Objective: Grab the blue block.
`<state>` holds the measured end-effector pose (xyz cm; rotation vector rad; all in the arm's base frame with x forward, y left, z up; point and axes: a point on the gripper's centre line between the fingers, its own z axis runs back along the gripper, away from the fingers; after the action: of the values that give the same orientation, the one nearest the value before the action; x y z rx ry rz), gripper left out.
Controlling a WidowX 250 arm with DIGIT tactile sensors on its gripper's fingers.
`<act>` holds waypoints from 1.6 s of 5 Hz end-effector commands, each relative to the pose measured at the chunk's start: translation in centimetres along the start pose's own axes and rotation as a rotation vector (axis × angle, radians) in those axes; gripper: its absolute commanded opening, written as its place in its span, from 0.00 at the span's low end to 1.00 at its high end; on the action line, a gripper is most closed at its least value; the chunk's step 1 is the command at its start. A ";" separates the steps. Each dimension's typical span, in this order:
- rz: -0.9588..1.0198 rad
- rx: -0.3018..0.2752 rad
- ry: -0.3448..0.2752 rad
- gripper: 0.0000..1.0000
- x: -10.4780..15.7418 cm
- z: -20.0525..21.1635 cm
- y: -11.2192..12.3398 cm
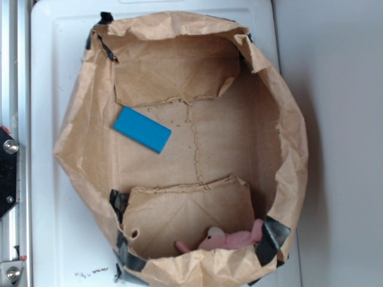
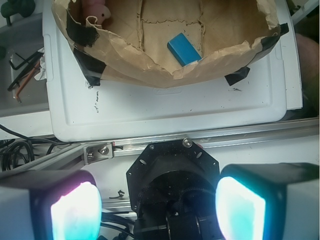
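A: While the gripper (image 2: pixel 157 207) hangs back over the arm's black base (image 2: pixel 172 192), how do its fingers stand?

B: Wide apart. The two pads (image 2: pixel 76 212) glow teal at the bottom corners of the wrist view, nothing between them but the base beyond. It holds nothing.

A: And the block (image 2: pixel 184 49)?

B: Well ahead of the gripper, past the metal rail (image 2: pixel 200 142) and a stretch of white tray (image 2: pixel 165 112), inside the paper bag (image 2: pixel 125 55). It lies flat on the bag's floor, just behind the near wall, slightly to the right of the gripper's midline, turned at a slant.

A: Anything near it?

B: A pink toy (image 2: pixel 95 10) sits at the bag's far left corner, well apart from the block. In the exterior view the gripper is out of sight; the block lies alone on the creased paper
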<state>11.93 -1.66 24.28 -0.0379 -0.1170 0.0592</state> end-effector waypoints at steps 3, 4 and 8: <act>-0.053 0.085 -0.032 1.00 4.5 -1.6 3.5; -0.176 0.103 -0.020 1.00 6.7 -2.9 5.3; -0.585 0.137 -0.044 1.00 12.7 -9.4 5.9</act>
<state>24.87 5.46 15.20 0.1217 -0.1319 -0.5061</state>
